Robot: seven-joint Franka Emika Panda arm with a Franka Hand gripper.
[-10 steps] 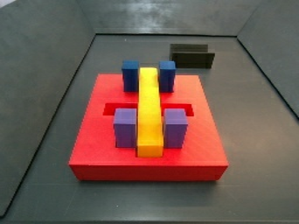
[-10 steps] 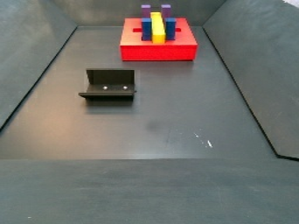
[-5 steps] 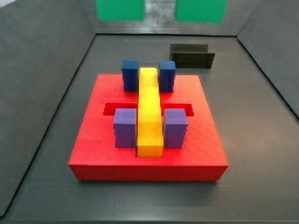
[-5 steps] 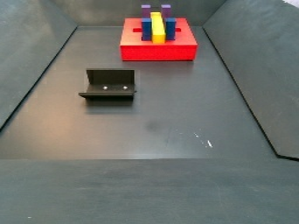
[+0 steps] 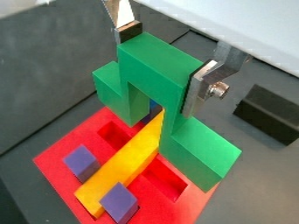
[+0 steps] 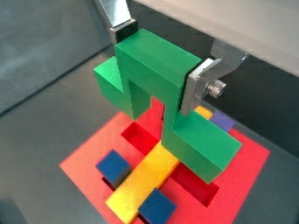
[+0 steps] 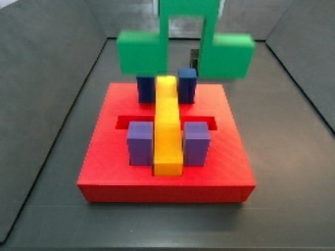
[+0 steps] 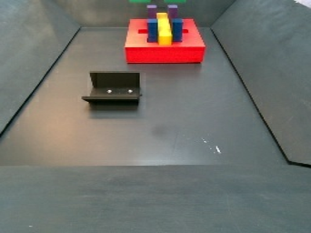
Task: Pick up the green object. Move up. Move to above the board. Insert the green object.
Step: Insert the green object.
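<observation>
Wrist views: tool [image 5: 163,63] clamps green object [image 5: 163,105] | above board [image 5: 70,140]

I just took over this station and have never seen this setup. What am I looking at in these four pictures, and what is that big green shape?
It is one robot arm ending in a two-finger pincer. Two pictures come from cameras on its wrist and look down past the silver fingers. Two come from cameras fixed beside the table.

The pincer is shut on the green object, a blocky arch gripped by its raised middle. In a side view it hangs in the air above the far part of the board, not touching it.

The board is a red square base carrying a long yellow bar, blue blocks and purple blocks.

The dark bracket on the floor is the fixture, part of the rig.
</observation>
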